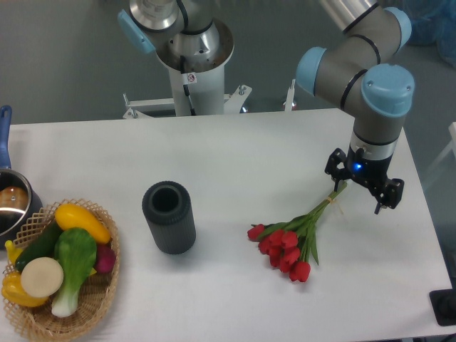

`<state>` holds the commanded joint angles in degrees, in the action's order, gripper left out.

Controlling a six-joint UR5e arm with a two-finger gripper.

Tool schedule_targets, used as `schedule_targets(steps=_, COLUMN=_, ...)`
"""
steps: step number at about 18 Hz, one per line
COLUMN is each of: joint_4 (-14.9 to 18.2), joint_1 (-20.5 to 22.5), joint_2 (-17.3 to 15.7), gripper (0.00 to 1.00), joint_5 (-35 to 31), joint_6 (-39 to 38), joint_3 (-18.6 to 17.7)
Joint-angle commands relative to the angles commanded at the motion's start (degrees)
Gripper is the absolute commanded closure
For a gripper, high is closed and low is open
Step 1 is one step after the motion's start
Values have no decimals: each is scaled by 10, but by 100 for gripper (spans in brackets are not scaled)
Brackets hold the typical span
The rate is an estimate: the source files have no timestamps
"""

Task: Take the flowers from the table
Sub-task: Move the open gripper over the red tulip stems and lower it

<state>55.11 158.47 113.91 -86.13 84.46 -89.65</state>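
So you're just short of the grab stage here. The flowers [288, 246] lie flat on the table [235, 153], right of centre and toward the near side, red buds pointing near-left and the thin stems running up to the far right. Your gripper [360, 189] sits right over the stem tips, at the far-right end of the bunch. The camera looks down on the wrist, so the fingers are mostly hidden under it but they're spread above the stems, not pinched on them. My guess is no lift has happened, since the buds and leaves look like they rest on the tabletop. So what's done: the arm is lined up at the stems. What's left: go down and pinch the stems, then raise the bunch clear.

The dark cylinder [169, 217] stands well left of the flowers, and the veggie basket [60, 267] sits at the near-left corner, both well out of your way.
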Motion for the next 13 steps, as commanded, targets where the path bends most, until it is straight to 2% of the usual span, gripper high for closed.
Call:
schedule_targets(steps=6, joint_4=0, joint_1=-1, joint_2=1, gripper=0, joint_5=0, joint_6=-1, joint_3=-3)
schedule_targets(steps=9, joint_4=-2, joint_1=-2, joint_2=0, gripper=0, joint_5=2, joint_6=-3, joint_3=-18)
schedule_targets(steps=13, joint_4=-57, joint_1=-1, joint_2=-1, gripper=0, joint_5=2, joint_6=-4, joint_3=-68)
